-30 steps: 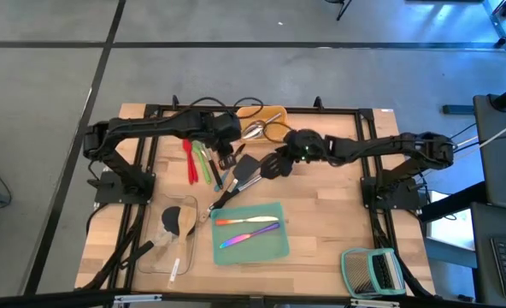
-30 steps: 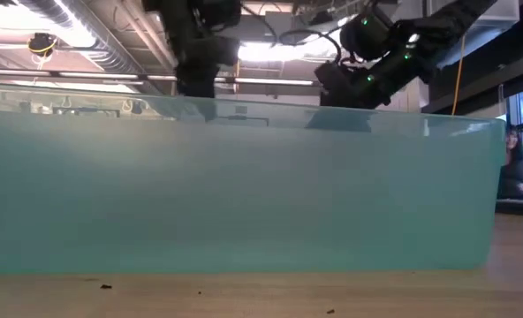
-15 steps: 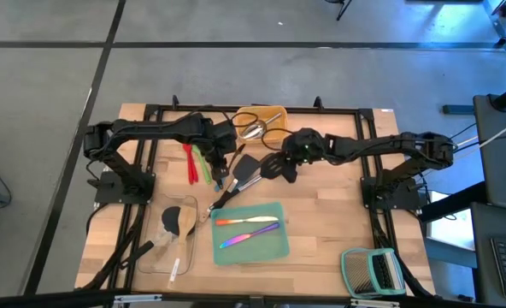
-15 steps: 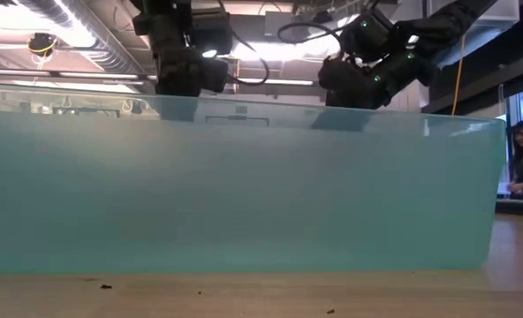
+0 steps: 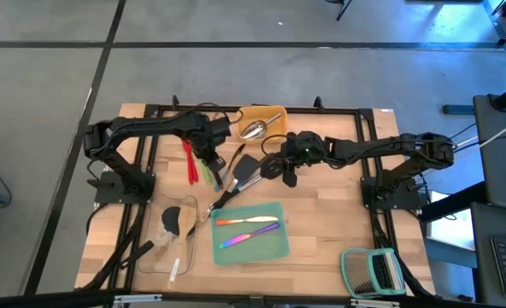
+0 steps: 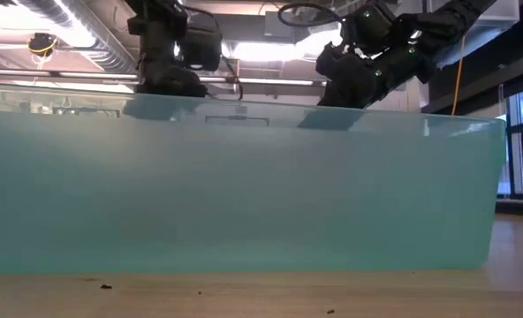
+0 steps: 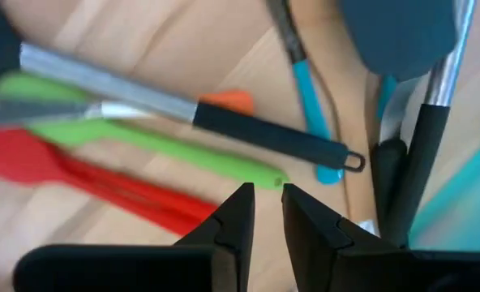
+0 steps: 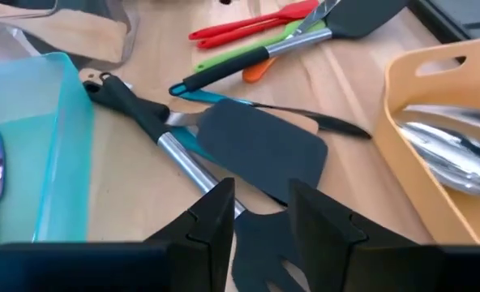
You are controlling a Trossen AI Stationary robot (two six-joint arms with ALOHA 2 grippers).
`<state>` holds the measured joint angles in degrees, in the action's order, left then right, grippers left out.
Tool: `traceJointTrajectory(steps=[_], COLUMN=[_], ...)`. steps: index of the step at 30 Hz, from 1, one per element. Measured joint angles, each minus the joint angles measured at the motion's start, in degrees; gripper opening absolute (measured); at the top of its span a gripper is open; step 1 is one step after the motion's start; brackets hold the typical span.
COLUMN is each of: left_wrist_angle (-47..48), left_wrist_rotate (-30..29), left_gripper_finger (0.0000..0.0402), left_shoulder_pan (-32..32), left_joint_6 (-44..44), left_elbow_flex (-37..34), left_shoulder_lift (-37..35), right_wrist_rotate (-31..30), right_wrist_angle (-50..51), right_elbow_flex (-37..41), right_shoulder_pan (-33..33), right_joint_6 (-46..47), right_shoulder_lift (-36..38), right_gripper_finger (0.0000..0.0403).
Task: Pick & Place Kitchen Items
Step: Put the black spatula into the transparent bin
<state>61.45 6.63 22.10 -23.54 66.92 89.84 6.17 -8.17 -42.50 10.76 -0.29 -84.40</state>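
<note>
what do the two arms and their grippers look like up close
Both arms are dark, jointed links trailing black cables. The right arm shows small green lights near its wrist. The left gripper and the right gripper each have two matte black, wedge-shaped fingers on a blocky black base.

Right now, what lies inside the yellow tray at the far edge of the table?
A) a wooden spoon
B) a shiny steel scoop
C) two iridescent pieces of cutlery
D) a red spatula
B: the high view shows the steel scoop lying in the yellow tray, and the right wrist view shows the same shiny metal inside the tray's wall.
</note>
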Motion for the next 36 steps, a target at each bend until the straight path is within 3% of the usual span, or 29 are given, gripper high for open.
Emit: traceJointTrajectory(steps=[8,19,29,36], left_wrist_angle=[3.6,-1.1,-3.3,-4.2], left_wrist_rotate=[2.4,1.6,1.7,1.4], left_gripper_finger=[0.006,0.0093,0.0171,0.0208], left_shoulder_pan=[4.0,1.5,1.3,1.3], left_joint_6=[-5.9,-18.8,-29.0,-29.8], left_elbow_flex=[0.0,0.0,0.0,0.0], left_shoulder_lift=[0.0,-0.1,2.0,10.4], right_wrist_rotate=[-0.1,0.3,13.1,14.2], right_wrist_angle=[0.6,0.3,-3.0,-3.9], right_elbow_flex=[0.0,0.0,0.0,0.0], right_shoulder_pan=[-0.4,-2.9,-3.3,-5.2], right_joint_6=[-0.6,-3.6,-6.7,-5.5], right_shoulder_lift=[-1.9,-9.4,-9.2,-7.9], right_gripper_finger=[0.0119,0.0119,0.0119,0.0119])
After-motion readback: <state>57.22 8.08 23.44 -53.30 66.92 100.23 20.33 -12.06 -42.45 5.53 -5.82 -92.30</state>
